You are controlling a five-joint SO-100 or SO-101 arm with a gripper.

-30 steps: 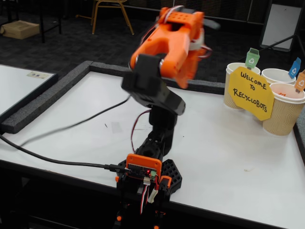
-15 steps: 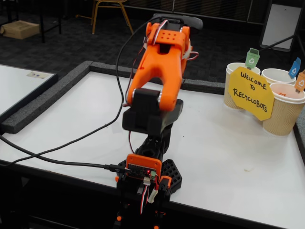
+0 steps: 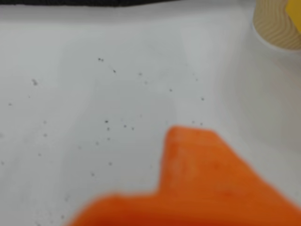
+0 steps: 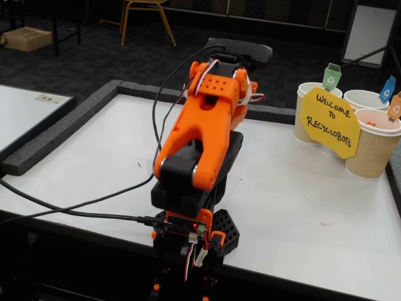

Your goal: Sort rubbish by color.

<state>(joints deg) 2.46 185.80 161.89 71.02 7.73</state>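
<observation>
We are folding the arm (image 4: pixel 199 141) low over its base, so our hand (image 3: pixel 188 141) is hanging above bare table (image 3: pixel 94 94). Whether it is apart or together, we cannot tell. No rubbish is showing; a paper cup (image 3: pixel 277 23) is standing ahead to the hand's right.

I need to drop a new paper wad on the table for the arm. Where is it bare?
The white table is bare between the arm's base and the paper cups, and also left of the arm up to the foam border. The far right corner is crowded by the cups and yellow sign.
</observation>
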